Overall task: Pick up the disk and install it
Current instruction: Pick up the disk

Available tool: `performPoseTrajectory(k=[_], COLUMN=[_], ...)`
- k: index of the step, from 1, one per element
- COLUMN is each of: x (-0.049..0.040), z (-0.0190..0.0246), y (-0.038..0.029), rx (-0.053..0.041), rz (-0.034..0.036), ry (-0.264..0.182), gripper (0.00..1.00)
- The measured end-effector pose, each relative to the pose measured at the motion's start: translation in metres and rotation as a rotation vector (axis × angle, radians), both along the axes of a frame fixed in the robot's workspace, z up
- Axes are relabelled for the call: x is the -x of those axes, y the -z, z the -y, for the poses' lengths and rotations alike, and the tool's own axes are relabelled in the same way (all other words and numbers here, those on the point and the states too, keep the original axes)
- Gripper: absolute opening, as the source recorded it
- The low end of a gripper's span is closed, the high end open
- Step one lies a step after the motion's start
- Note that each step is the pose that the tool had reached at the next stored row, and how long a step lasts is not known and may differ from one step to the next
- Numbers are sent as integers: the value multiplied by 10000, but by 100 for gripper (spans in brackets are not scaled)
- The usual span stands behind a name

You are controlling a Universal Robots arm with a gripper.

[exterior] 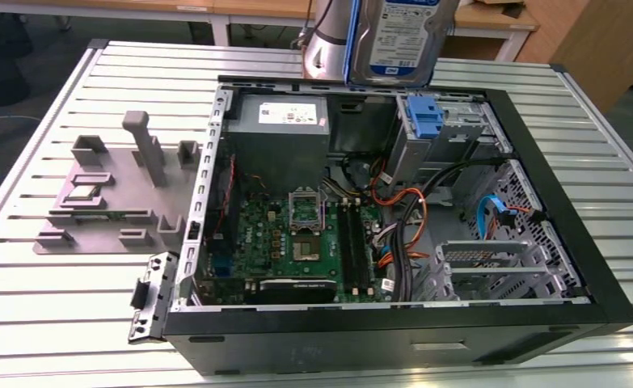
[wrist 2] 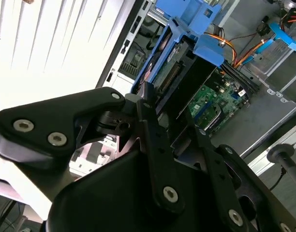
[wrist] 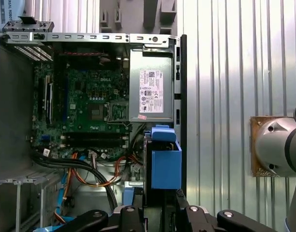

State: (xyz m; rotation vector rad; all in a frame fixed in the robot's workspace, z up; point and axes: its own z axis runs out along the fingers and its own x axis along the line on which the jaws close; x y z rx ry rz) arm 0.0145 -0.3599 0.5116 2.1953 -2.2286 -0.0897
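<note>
The disk [exterior: 403, 36], silver with a white-and-blue label, hangs upright above the far edge of the open computer case [exterior: 575, 267]. In the second wrist view my gripper [wrist 2: 168, 108] is shut on the disk [wrist 2: 170, 67], whose blue rails and connector end face up toward my gripper. My black fingers [wrist 2: 148, 104] press on its two faces. In the first wrist view the disk's blue carrier end [wrist: 165, 164] sticks out past my gripper [wrist: 160, 212], over the case wall beside the grey power supply.
Inside the case lie a green motherboard [exterior: 305, 234], a grey power supply box [exterior: 284, 121], orange and black cables [exterior: 413, 210], a blue latch piece [exterior: 426, 121] and a metal drive cage [exterior: 489, 267]. A grey fixture [exterior: 122, 186] stands on the slatted table [exterior: 57, 307].
</note>
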Motion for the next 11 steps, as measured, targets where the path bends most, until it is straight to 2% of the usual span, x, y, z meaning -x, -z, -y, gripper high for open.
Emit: performPoseTrajectory(k=[11], x=[0], z=[150], y=[0], rx=[1], rz=[0], ry=[0], gripper=[35])
